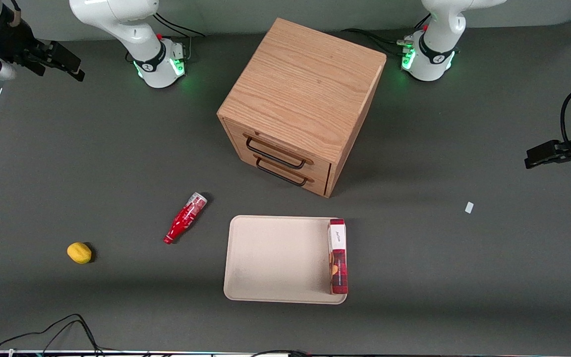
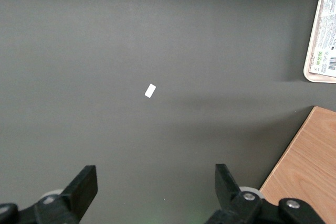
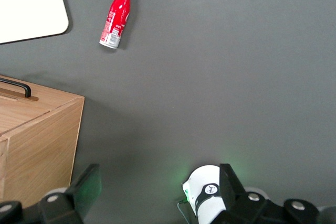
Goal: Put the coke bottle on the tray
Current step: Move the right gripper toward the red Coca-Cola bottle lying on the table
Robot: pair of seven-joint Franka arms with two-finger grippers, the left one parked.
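Observation:
The coke bottle (image 1: pixel 185 218) is small and red with a silvery base. It lies on its side on the dark table, beside the tray toward the working arm's end, with its red cap pointing nearer the front camera. It also shows in the right wrist view (image 3: pixel 116 14). The beige tray (image 1: pixel 270 258) lies flat on the table nearer the front camera than the cabinet, and a corner of it shows in the right wrist view (image 3: pixel 26 9). My right gripper (image 1: pixel 75 67) is open and empty. It hangs high near the working arm's base, well apart from the bottle (image 3: pixel 157 177).
A flat red-and-white box (image 1: pixel 338 255) lies along the tray's edge toward the parked arm. A wooden drawer cabinet (image 1: pixel 300 104) stands mid-table. A yellow lemon (image 1: pixel 79 253) lies toward the working arm's end. A white scrap (image 1: pixel 469 207) lies toward the parked arm's end.

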